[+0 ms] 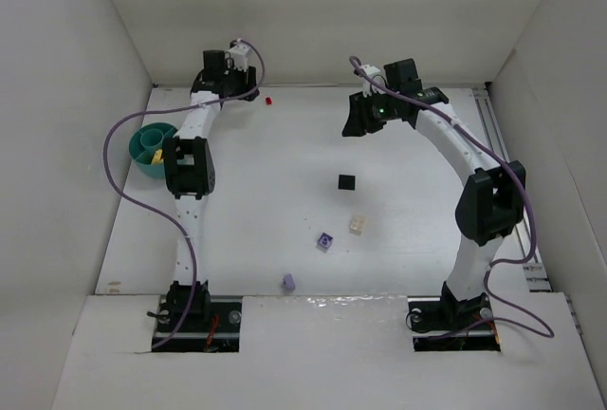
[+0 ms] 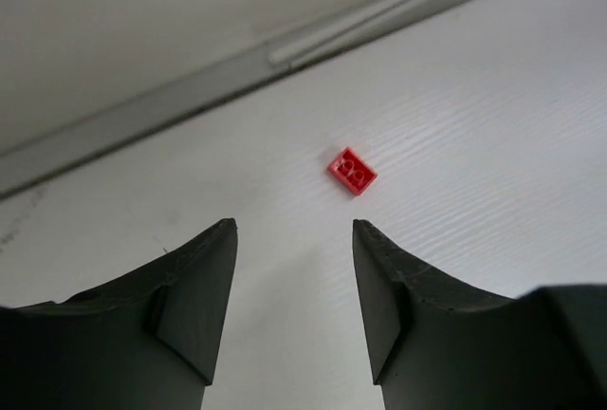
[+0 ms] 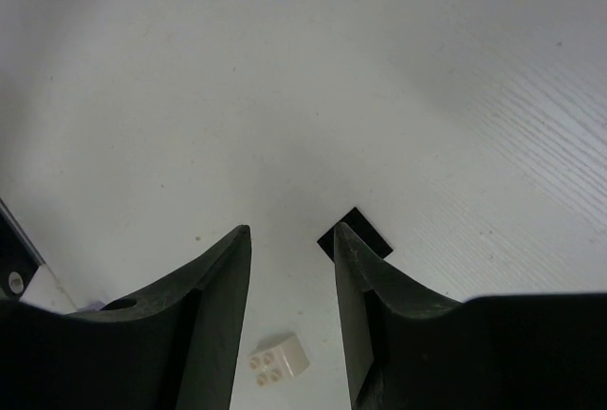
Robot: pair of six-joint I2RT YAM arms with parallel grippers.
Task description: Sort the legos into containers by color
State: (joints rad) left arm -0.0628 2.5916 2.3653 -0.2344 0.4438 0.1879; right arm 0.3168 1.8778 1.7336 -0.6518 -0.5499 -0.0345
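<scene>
Teal bowl (image 1: 142, 144) at left edge of table (image 1: 285, 154), partitions inside. One yellow bit (image 1: 156, 157) shows in the compartment on the L arm's side; the arm's link covers the bowl's right rim. Other compartments: can't tell contents

Red brick (image 2: 352, 170): small flat plate, 2 studs up, lying flat near the back wall, well apart from bowl. In L wrist view its long axis runs diag, upper-left to lower-right. L claw (image 2: 294, 228) hangs just short of it, spread wide, nothing btwn the fingers, brick just beyond the tips

Black square (image 3: 368, 234) lies flat mid-table, a corner toward the R wrist cam, partly hidden behind one finger. Cream brick (image 3: 278, 360) is nearer the bases, 4 studs facing the cam, looks tipped on its side. R claw (image 3: 292, 230) has a moderate gap, empty, above bare table beside the black square

Purple brick (image 1: 325, 240) near cream brick, to its left; lilac brick (image 1: 288, 282) near the front edge
</scene>
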